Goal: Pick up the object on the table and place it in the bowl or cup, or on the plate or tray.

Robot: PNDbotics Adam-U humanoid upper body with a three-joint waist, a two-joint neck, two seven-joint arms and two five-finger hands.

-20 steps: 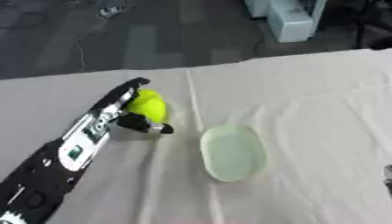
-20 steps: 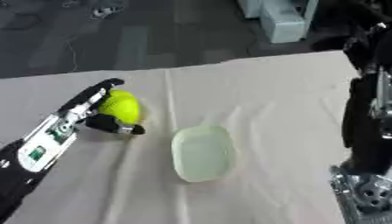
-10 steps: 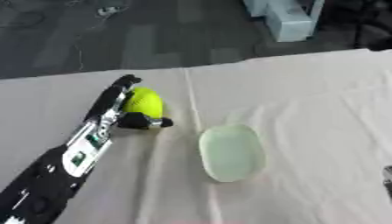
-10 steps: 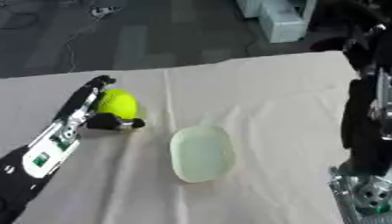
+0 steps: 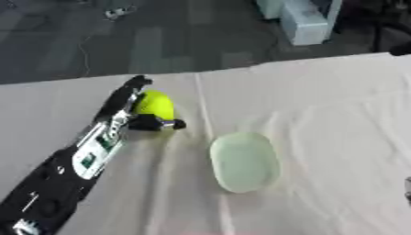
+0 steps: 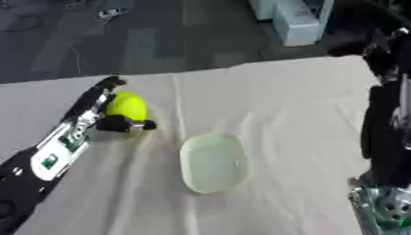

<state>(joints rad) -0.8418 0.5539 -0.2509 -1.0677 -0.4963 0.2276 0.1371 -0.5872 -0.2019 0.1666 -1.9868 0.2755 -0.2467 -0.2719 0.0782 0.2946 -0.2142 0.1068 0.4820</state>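
A bright yellow-green ball point(image 5: 155, 104), smooth and round with a slight sheen on top, sits on a table covered in a wrinkled cream cloth point(image 5: 321, 114). The robot's left hand point(image 5: 132, 110) is at the ball: its long black fingers point(image 5: 128, 89) run up along the ball's left side, and the thumb point(image 5: 160, 124) curls under the near side, so the ball is cupped between them. Whether the ball is lifted off the cloth or resting on it cannot be told. The left arm point(image 5: 88, 156), black with a white panel and a small green mark, stretches in from the lower left corner.

To the right of the ball and a little nearer, apart from it, lies a pale green rounded square plate point(image 5: 244, 161), shallow, translucent-looking and bare. The right arm point(image 6: 389, 124) stands as a dark column at the right edge of the right eye view; its hand does not show clearly. Beyond the table's far edge is a dark grey floor point(image 5: 176, 36).
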